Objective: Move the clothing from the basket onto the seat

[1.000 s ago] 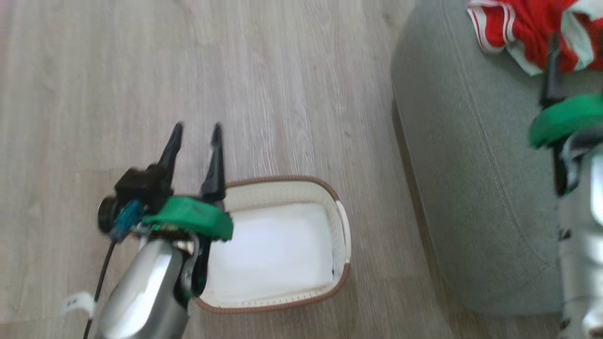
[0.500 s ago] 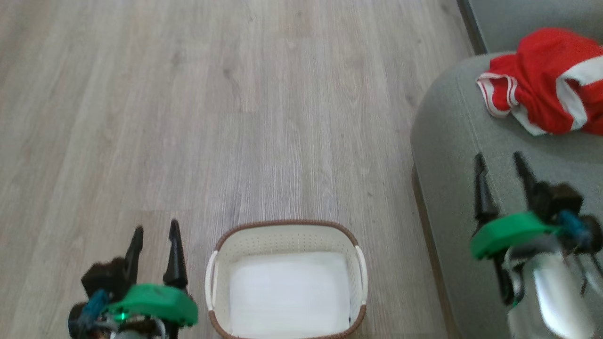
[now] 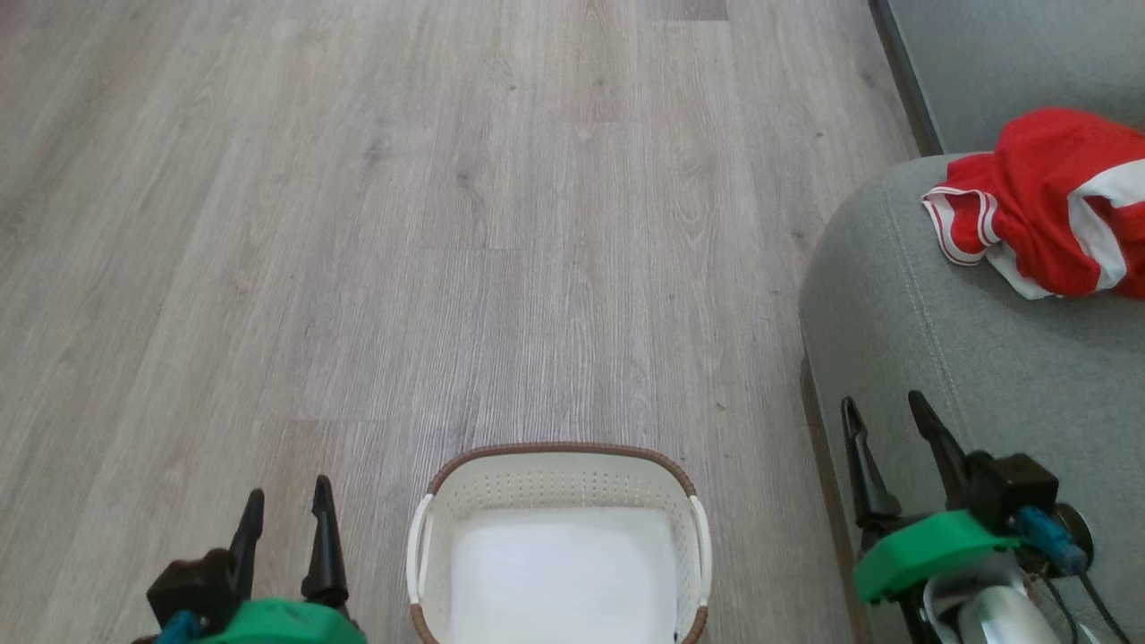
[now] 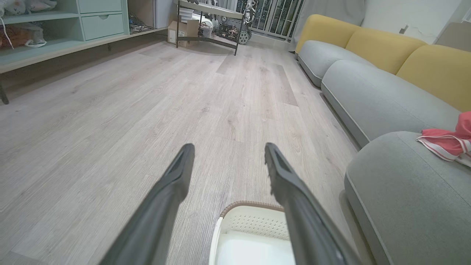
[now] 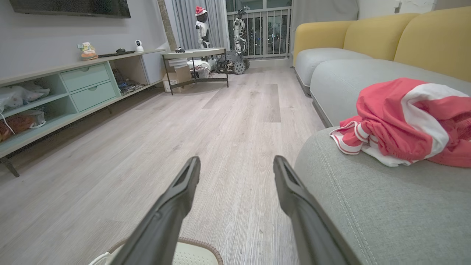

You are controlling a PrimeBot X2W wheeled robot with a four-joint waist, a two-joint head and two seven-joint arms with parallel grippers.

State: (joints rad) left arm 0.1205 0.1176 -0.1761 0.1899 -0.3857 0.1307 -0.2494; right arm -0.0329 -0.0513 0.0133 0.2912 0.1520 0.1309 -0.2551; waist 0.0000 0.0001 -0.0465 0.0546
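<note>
Nearest, at the bottom edge of the head view: left gripper (image 3: 288, 487), two dark fingers spread apart, holding nothing, poised over pale wood-look floor (image 3: 447, 224). Just to its right, cream basket (image 3: 559, 449) with brown rim, standing on the floor, white bottom showing bare. On the other side of the basket, right gripper (image 3: 881, 400), fingers likewise spread and gripping nothing, beside the rounded edge of the grey-green seat (image 3: 939, 340). Farther along that seat, well apart from both grippers and from the basket: red clothing (image 3: 1029, 197) with white stripe trim, bunched in a loose heap on the cushion top. Beyond, from the wrist views: a second grey cushion (image 5: 331, 77) in line with the first, yellow back cushions (image 5: 371, 33) behind, a pale green shelf unit (image 5: 84, 84) along the opposite wall, a small table (image 5: 195, 53), and by the far window a robot figure (image 5: 201, 24) in a red hat.
</note>
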